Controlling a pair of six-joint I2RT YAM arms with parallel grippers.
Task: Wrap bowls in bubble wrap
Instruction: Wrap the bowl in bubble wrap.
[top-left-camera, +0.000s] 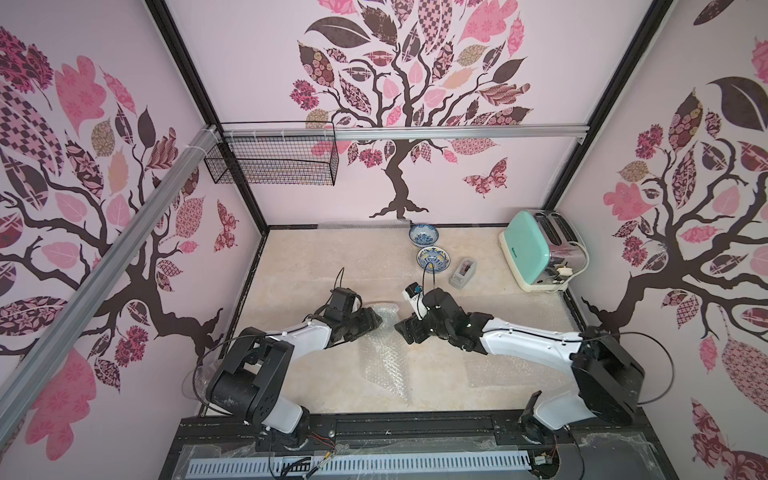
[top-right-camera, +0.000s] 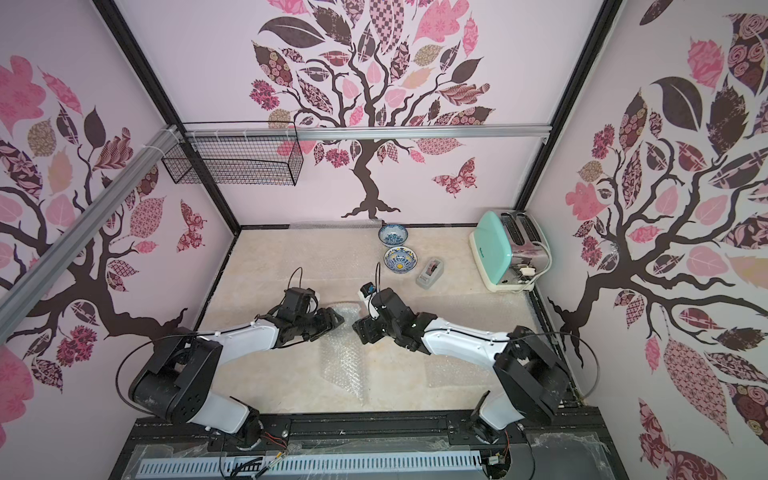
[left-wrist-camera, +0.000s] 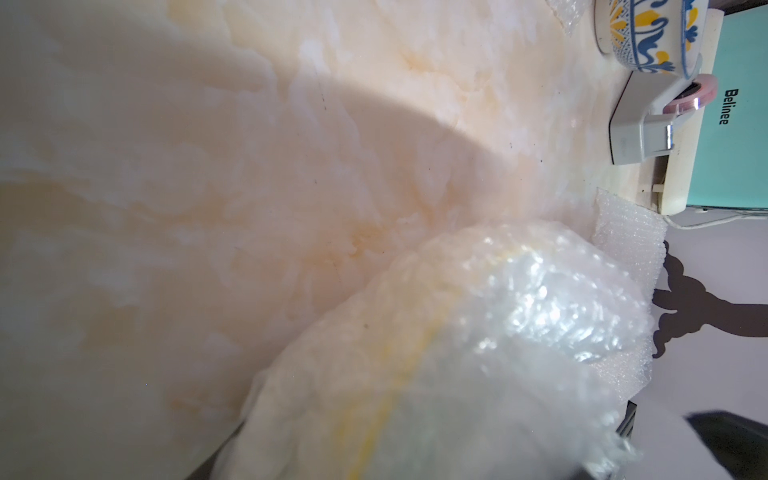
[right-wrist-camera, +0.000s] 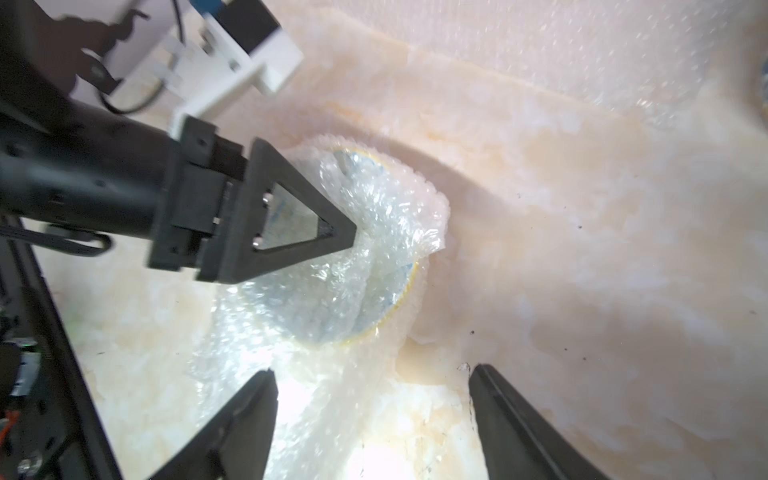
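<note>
As bubble wrap (right-wrist-camera: 386, 216) fills bowl (right-wrist-camera: 388, 297), left end effector (right-wrist-camera: 347, 232) inside

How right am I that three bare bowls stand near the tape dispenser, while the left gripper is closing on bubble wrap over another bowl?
Only two bare bowls, not three, stand near the tape dispenser, as both top views show; the left gripper is indeed closing on bubble wrap over another bowl.

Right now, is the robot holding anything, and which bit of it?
The left gripper holds nothing yet; it is closing on the bowl's rim, through the bubble wrap bunched over it. The right gripper is open and holds nothing.
</note>
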